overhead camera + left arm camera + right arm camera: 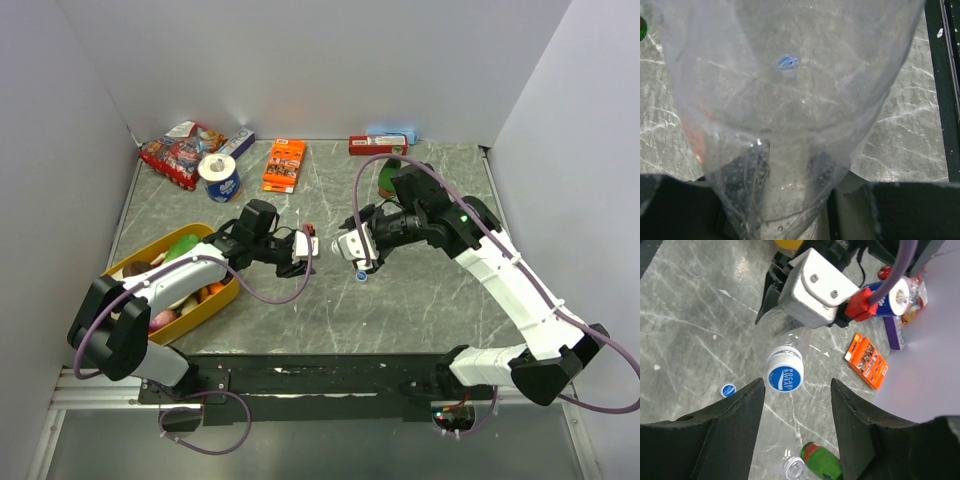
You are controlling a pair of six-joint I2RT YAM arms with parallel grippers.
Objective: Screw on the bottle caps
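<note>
My left gripper is shut on the base of a clear bottle that fills its wrist view. In the right wrist view this bottle sticks out of the left gripper towards the camera, with a blue cap on its neck. My right gripper is open and empty, its fingers either side of that cap and short of it. A second blue cap lies loose on the table. A second clear bottle stands uncapped beside the green bottle.
A yellow tray of toy food sits at the left under the left arm. A tape roll, a snack bag, an orange box and a red box lie along the back. The green bottle is behind the right arm.
</note>
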